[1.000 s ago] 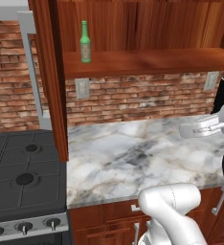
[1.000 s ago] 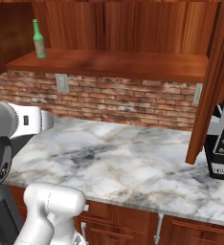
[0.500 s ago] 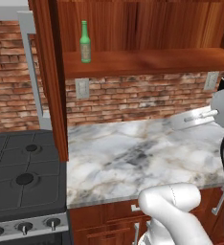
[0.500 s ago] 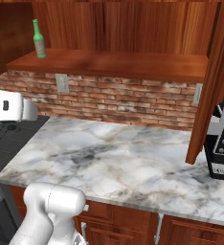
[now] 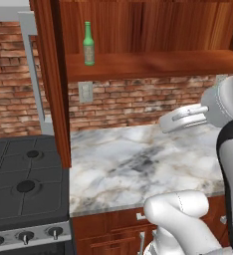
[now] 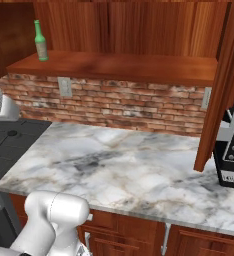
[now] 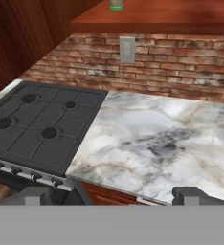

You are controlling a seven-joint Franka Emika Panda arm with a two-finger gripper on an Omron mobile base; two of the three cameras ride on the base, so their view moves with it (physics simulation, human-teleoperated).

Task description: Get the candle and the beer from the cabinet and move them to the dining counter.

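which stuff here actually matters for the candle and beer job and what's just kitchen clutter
For the job:
- beer, upright on the open shelf near its left end
- cabinet, the dark wood unit that holds that shelf
- end effector, open, holding nothing

Just around:
- stove
- marble worktop
- brick wall
- wall outlet
- black appliance at the right

You have a slim green glass beer bottle [image 5: 89, 44] with a pale paper-like label, glossy, standing on the smooth reddish-brown wooden shelf [image 5: 153, 63] of the cabinet. Behind it you see vertical wood-grain panelling [image 6: 139, 27], slightly satin. Below runs a rough red brick wall [image 6: 134, 105] with pale mortar. The white-grey marble worktop [image 5: 138, 164] with brown veins looks polished. To its left, the dark stove top [image 5: 24, 184] is matt, with metal-looking knobs.
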